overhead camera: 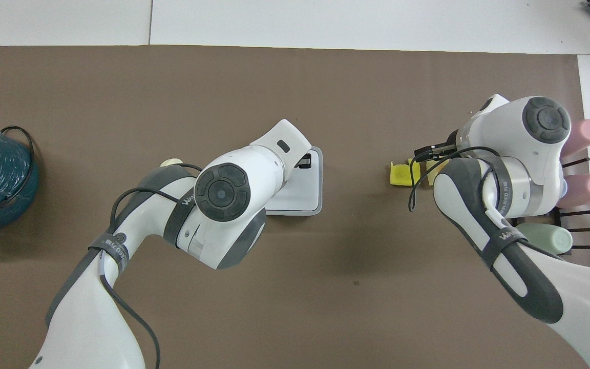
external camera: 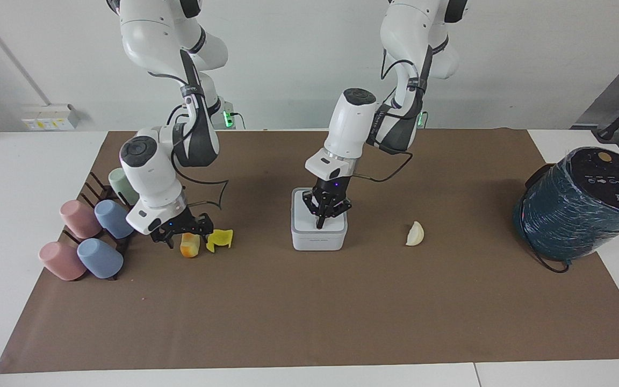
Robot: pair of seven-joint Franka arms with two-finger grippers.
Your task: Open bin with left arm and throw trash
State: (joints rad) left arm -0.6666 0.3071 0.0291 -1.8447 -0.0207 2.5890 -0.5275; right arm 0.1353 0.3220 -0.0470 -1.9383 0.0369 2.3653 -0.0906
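Lettering "WAN" on black strap (overhead camera: 506, 237) around right arm; rest unreadable.

Both my views are bright and evenly lit from overhead, with no glare on the brown mat (external camera: 309, 312) and only soft, short shadows under the arms. I see everything in sharp focus, without motion blur. Straight lines stay straight out to the edges in each view.
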